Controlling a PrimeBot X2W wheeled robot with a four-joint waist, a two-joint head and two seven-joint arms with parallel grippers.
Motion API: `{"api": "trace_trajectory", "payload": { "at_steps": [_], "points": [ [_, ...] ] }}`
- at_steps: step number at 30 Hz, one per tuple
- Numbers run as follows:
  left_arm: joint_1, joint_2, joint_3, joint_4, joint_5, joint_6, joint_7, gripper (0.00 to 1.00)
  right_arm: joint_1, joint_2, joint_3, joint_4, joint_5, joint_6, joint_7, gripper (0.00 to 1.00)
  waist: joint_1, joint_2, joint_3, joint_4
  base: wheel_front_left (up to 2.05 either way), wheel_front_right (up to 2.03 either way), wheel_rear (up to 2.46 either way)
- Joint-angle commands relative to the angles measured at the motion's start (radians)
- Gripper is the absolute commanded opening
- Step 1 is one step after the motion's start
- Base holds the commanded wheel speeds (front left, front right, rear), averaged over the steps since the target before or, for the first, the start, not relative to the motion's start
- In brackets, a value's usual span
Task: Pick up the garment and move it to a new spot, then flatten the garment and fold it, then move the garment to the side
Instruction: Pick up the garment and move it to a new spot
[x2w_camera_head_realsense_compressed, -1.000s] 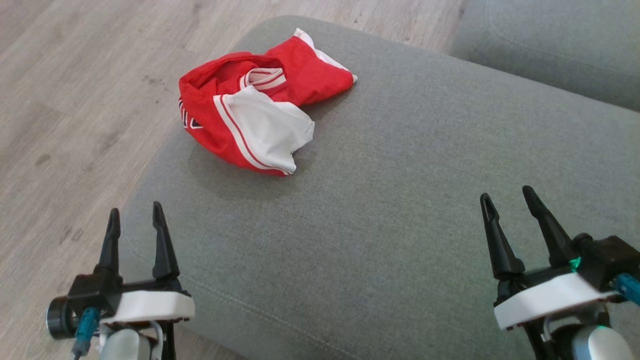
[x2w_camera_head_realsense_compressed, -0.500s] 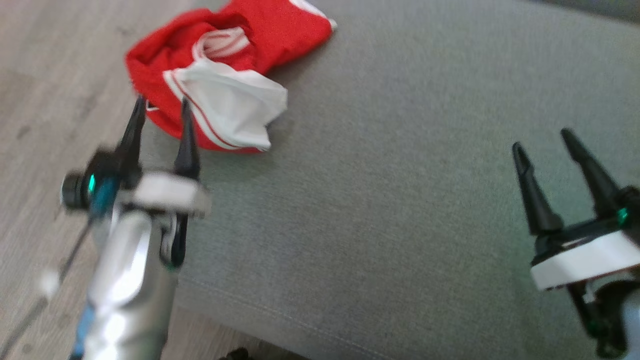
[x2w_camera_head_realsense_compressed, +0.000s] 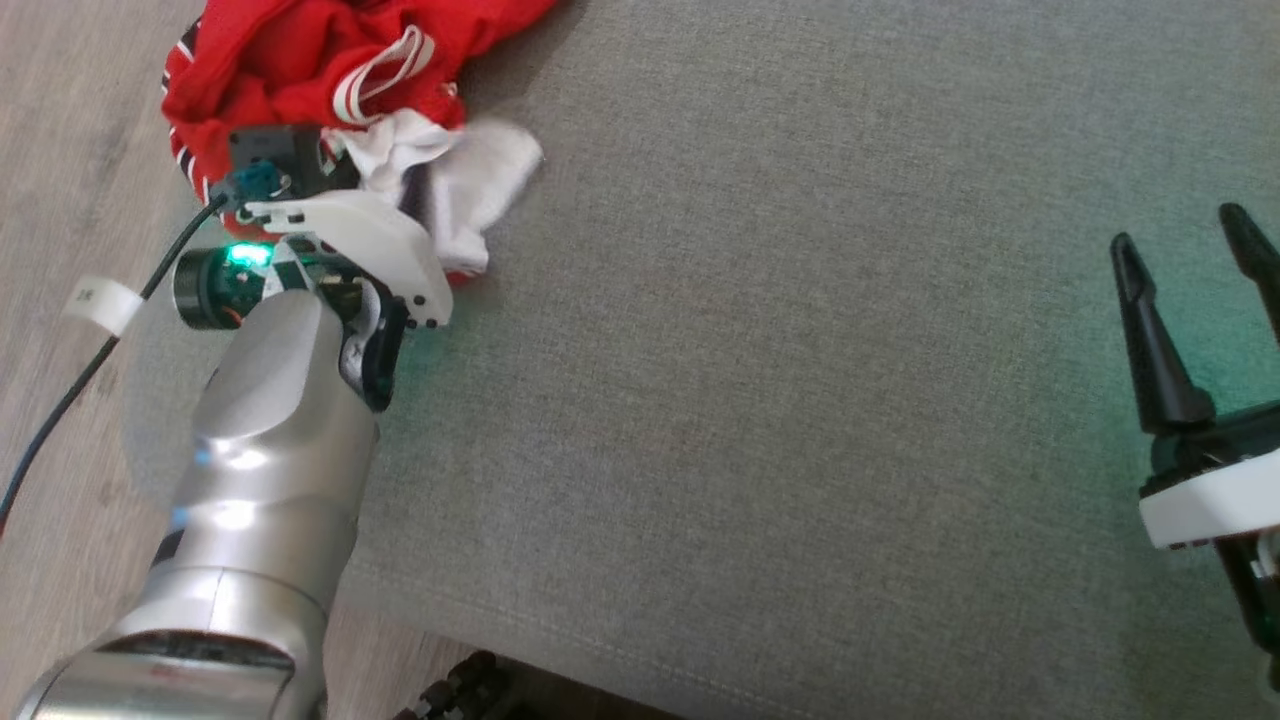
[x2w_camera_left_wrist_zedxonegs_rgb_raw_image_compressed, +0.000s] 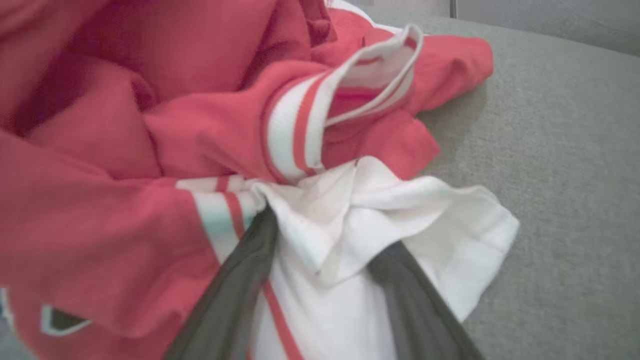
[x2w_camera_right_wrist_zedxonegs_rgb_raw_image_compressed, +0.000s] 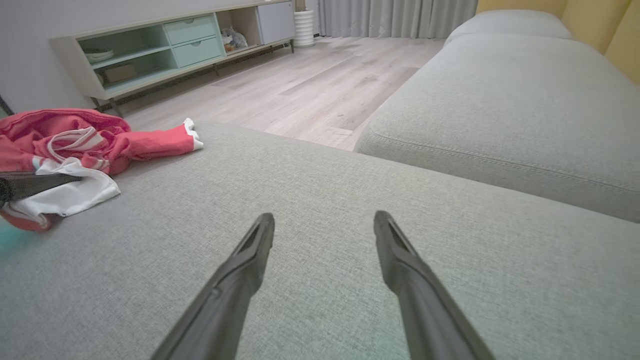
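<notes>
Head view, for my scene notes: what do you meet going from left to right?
Wooden floor → red and white garment → grey cushion → right tool

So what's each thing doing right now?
Garment: crumpled, on the sofa near its edge.
Left gripper: jaws apart, a white fold of the garment between them.
Right gripper: open, empty, above the sofa.
Drawers: shut.
</notes>
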Motion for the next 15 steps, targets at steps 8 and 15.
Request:
{"api": "trace_trajectory", "payload": {
  "at_steps": [8, 15],
  "points": [
    [-0.004, 0.062, 0.029, -0.021, 0.007, 0.019, -0.23, 0.0, -0.01, 0.019, -0.01, -0.032, -0.012, -0.001, -0.028, 1.0, -0.0001, 0.0, -0.1, -0.002, 0.0, 0.0, 0.0],
    [0.074, 0.109, 0.034, -0.151, 0.016, 0.048, -0.308, 0.0, 0.002, 0.083, -0.008, -0.003, -0.027, -0.001, -0.064, 1.0, -0.0001, 0.0, -0.233, -0.03, 0.0, 0.0, 0.0]
  ]
}}
